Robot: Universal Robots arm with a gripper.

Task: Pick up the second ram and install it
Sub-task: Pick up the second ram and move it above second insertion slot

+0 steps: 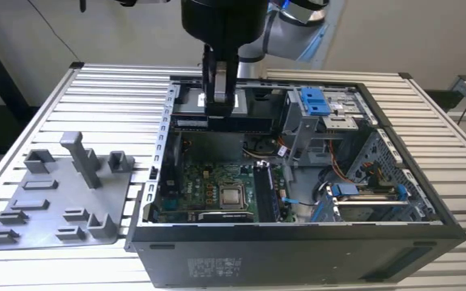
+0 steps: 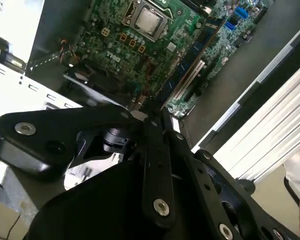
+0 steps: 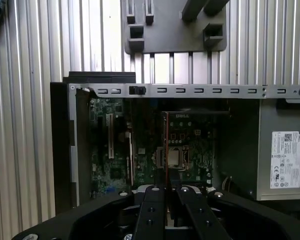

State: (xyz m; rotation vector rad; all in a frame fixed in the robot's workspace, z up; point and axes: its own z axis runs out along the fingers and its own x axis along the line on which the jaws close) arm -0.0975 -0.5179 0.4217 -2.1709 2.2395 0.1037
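Aluminium slats form the pale tabletop. On it lies a large black steel computer case, side panel off. Beside it, to the exterior view's left, lies a grey plastic fixture plate with upright blocks. I see no memory stick on the plate.

Inside the case is the green motherboard with its square silver processor socket. Just to the exterior view's right of the socket run the dark memory slots. A dark upright strip in them looks like a stick already seated, though I cannot be sure.

The black two-fingered gripper hangs over the far end of the case, above the drive and power-supply area and well apart from the slots. In both wrist views its jaws are drawn almost together. In the first wrist view a thin, straight edge runs out from between them. I take this to be the slim, dark, flat second ram, clamped and seen edge-on.

- **Slipping:** the hold is on a thin board, so the stick could slip or tilt in the jaws.
- **Misalignment:** a tilted stick would meet the slot askew and jam. It could also strike the neighbouring strip.
- **Poor seating:** a reversed notch or closed latches would also block seating, and pressing on could strain the motherboard.
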